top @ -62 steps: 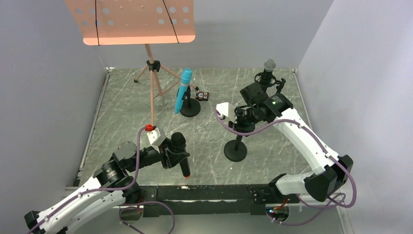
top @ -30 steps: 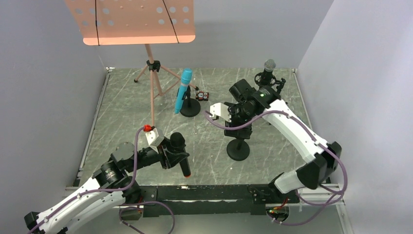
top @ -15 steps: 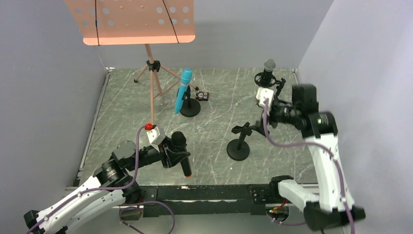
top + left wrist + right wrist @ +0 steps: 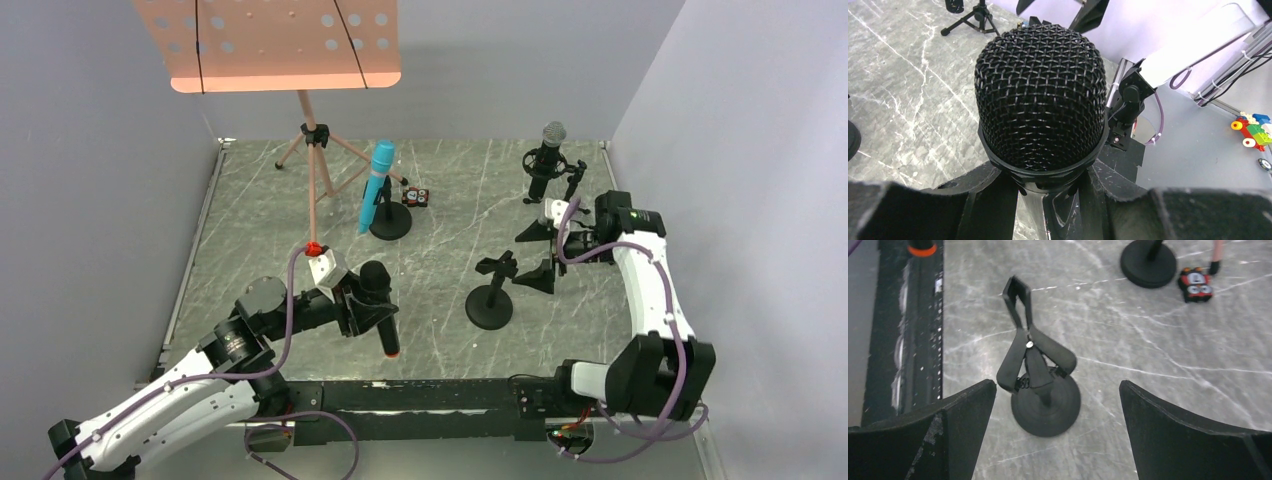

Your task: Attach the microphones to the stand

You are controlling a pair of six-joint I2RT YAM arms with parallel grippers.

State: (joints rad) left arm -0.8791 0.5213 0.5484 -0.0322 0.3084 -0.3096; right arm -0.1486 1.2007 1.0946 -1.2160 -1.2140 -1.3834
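Looking down from the top external view, the left gripper (image 4: 372, 312) is clamped round the body of the black microphone with the orange end (image 4: 378, 300). The microphone stands nearly upright, mesh head up and orange tip down, to the left of the empty stand (image 4: 489, 305) and apart from it. Whether the tip touches the table (image 4: 250, 230) I cannot tell. The blue microphone (image 4: 377, 185) sits behind and left of that stand. The silver-headed microphone (image 4: 549, 150) sits behind and right of it. Each is already mounted on a stand of its own. The right gripper (image 4: 541, 254) hangs just right of the empty stand, jaws spread wide and holding nothing.

From the left wrist, the black mesh head (image 4: 1040, 95) fills the frame, pinched below its collar by both fingers (image 4: 973, 205).

From the right wrist, the empty stand shows between the spread fingers (image 4: 948, 435), its forked clip (image 4: 1018, 295) tilted off vertical.

As I judge it, the coming move depends on carrying the microphone rightward to that clip. Its long axis would need tipping to match the clip's slant. The right arm is nearer the stand and well placed to steady it.
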